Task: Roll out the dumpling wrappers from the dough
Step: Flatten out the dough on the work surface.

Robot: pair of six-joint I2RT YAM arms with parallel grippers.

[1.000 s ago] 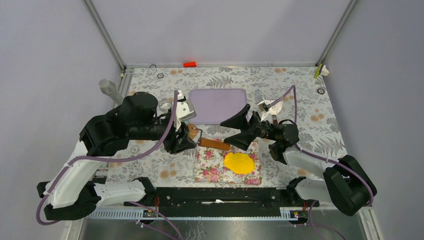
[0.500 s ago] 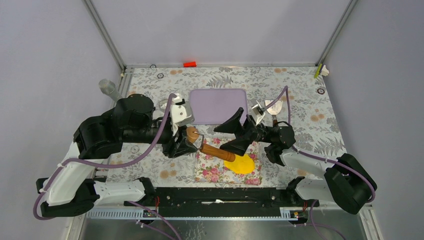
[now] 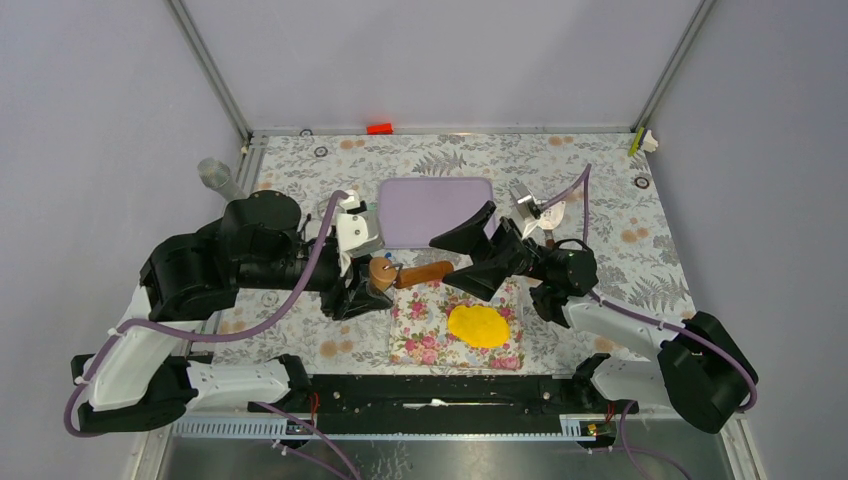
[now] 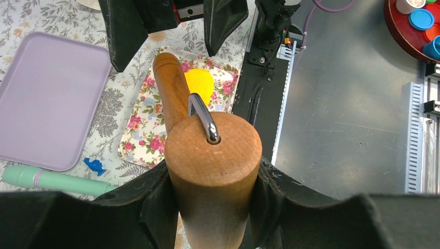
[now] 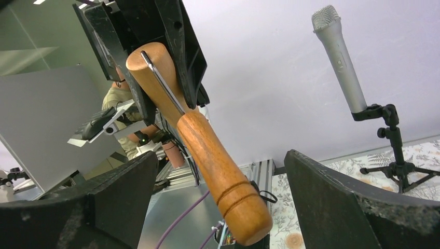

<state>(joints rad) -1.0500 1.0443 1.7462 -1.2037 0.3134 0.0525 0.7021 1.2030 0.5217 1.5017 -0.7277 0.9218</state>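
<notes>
Lying flat on floral mat (image 3: 420, 330): dough (image 3: 478, 325), bright yellow, irregular rounded patch.

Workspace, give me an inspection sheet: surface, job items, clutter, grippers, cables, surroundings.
Surface: fern-print table cover, floral mat near the front.
Job's things: yellow dough flattened on the mat; wooden roller raised, off the dough; wrappers: nothing seen.
Clutter: purple tray, mint-green stick, small blue piece, clear cup.
Grippers: left gripper clamps the roller's end; right gripper open, fingers flanking the other end.
Cables: purple cables loop loosely above the table cover.
Surroundings: grey walls; microphone on a stand.
</notes>
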